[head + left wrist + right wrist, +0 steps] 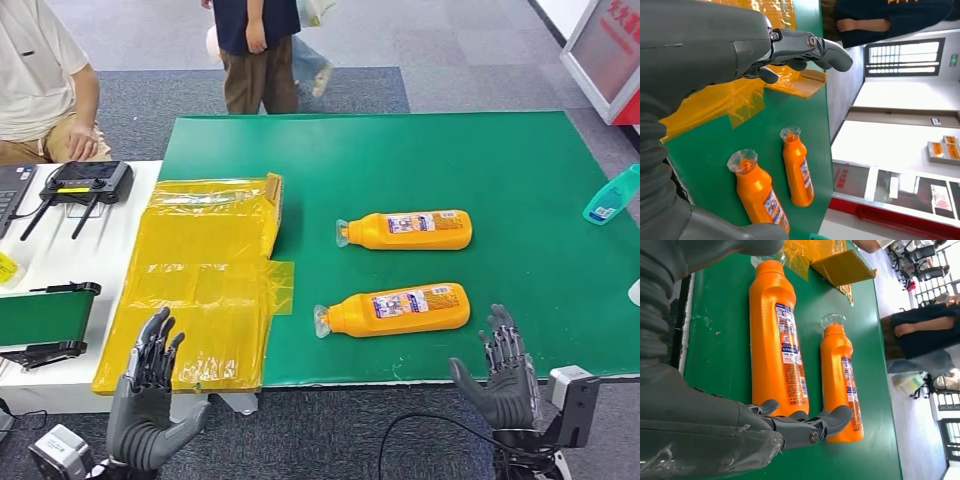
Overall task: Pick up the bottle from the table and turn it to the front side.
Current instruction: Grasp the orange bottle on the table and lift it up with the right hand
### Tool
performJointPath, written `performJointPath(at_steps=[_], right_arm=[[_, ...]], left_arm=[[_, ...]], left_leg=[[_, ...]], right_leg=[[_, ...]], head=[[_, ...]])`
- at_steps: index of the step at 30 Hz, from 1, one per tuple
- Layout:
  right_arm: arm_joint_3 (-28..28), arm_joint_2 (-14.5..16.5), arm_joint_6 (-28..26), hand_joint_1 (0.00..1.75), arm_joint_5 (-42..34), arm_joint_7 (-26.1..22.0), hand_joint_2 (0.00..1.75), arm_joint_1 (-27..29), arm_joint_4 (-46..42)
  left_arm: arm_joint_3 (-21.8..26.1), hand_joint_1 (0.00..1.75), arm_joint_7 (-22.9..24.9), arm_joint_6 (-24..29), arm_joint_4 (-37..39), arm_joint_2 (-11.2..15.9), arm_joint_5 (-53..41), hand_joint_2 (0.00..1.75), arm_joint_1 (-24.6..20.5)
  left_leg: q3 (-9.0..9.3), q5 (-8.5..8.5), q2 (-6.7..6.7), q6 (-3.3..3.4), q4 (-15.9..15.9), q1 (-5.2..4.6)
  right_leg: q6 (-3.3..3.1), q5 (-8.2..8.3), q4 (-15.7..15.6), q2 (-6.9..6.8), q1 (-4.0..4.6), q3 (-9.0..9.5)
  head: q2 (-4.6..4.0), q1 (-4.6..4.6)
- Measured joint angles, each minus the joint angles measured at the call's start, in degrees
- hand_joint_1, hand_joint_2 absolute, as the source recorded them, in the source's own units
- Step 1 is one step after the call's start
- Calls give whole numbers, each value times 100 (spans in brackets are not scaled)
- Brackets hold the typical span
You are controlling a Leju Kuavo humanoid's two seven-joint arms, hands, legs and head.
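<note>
Two orange bottles lie on their sides on the green mat [528, 180], clear caps pointing left, small-print labels up. The near bottle [394, 310] [760, 196] [777, 335] lies close to the mat's front edge; the far bottle [406, 230] [797, 169] [842, 380] lies parallel behind it. My right hand [504, 372] [753, 430] hovers open just off the front edge, right of the near bottle's base, holding nothing. My left hand [149, 392] [753, 45] is open, raised over the front of the yellow sheet [204, 285], well left of both bottles.
A teal bottle [611, 195] lies at the mat's right edge. A black controller [84, 182] and a small green conveyor [45, 315] sit on the white table at left. One person sits at back left, another stands behind the mat.
</note>
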Motion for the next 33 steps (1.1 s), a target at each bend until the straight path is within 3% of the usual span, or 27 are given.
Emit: performJointPath(at_steps=[3, 8, 16, 21, 27, 33], right_arm=[[52, -66, -184, 0, 275, 116, 175, 0, 1], [168, -488, -790, 0, 1598, 700, 175, -5, 2], [557, -1611, -1081, 0, 3867, 1988, 175, -41, 20], [1044, -2333, -1150, 0, 4925, 2555, 175, -344, 216], [1788, -3001, -1068, 0, 5917, 2798, 175, -1065, 849], [2422, -3306, -839, 0, 6151, 2778, 175, -1810, 1561]], left_arm=[[2, 0, 2, 30, 0, 37, 49, 175, 20], [38, 0, 4, -96, 5, 75, 151, 175, 61], [197, 0, 67, -565, 24, 52, 100, 175, 48], [285, 0, 109, -848, 82, -8, 69, 175, -28], [322, 0, 127, -1109, 185, -60, 68, 175, -201], [328, 0, 165, -1233, 320, -78, 77, 175, -353]], left_leg=[[0, 0, 0, 0, 0, 0], [-1, 0, 0, 1, 0, -1], [-1, -2, 0, 3, 0, -4], [0, 1, 0, 3, 0, -3], [0, 9, 0, 5, 1, -4], [0, 12, 1, 7, 1, -4]], right_leg=[[0, 0, 0, 0, 0, 1], [1, 0, 0, 0, -1, 2], [3, 2, 0, 0, -4, 3], [3, 5, 0, 0, -3, 4], [9, 12, 0, 0, -4, 4], [11, 14, 0, 1, -4, 4]], head=[[0, 1], [0, 2], [0, 1], [0, 2], [0, 2], [0, 1]])
